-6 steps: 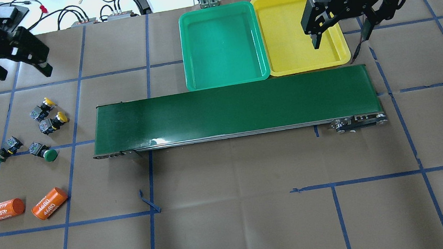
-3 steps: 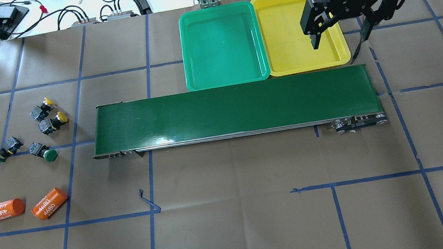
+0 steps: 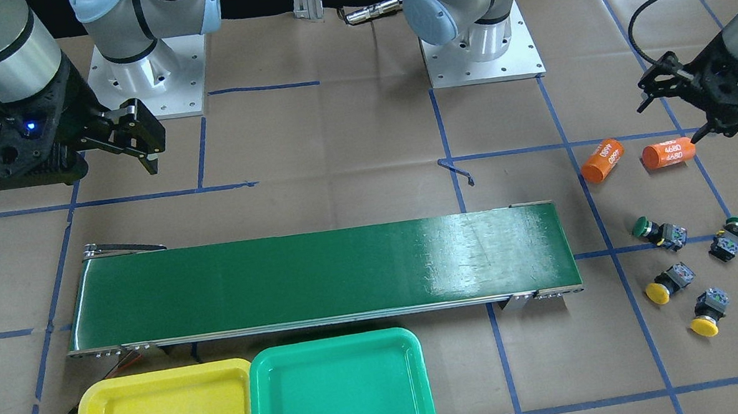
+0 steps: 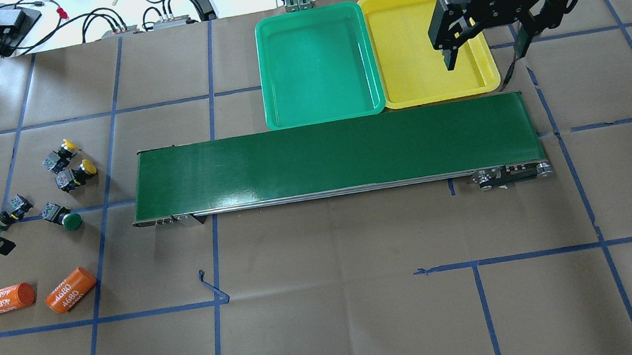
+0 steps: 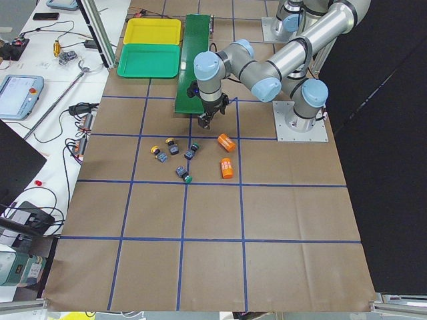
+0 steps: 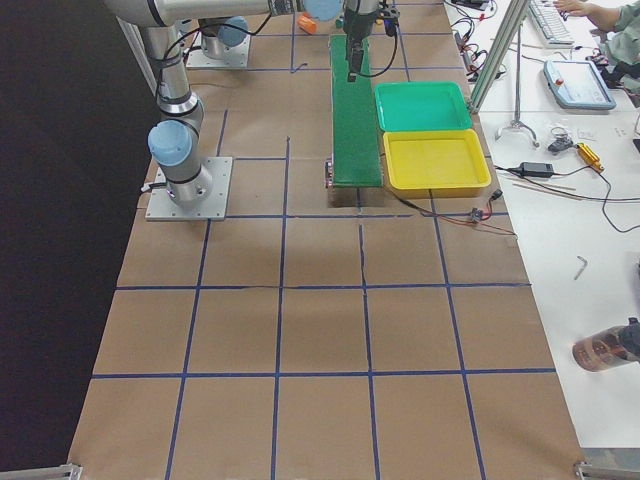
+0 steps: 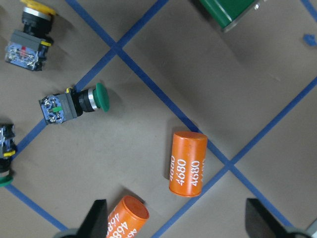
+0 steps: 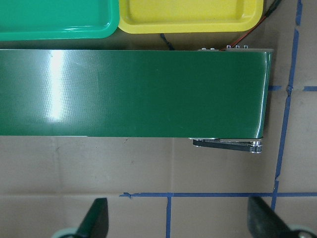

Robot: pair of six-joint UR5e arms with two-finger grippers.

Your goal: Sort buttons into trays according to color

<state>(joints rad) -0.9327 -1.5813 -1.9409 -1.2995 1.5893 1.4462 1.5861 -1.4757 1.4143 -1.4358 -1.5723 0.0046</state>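
The four buttons (image 4: pixel 74 176) lie loose on the counter (image 4: pixel 333 320) left of the conveyor belt (image 4: pixel 337 151), none in the green tray (image 4: pixel 314 63) or yellow tray (image 4: pixel 409 51), so the left jaws hang apart beside them, likely for a first pick, while the right jaws wait apart.
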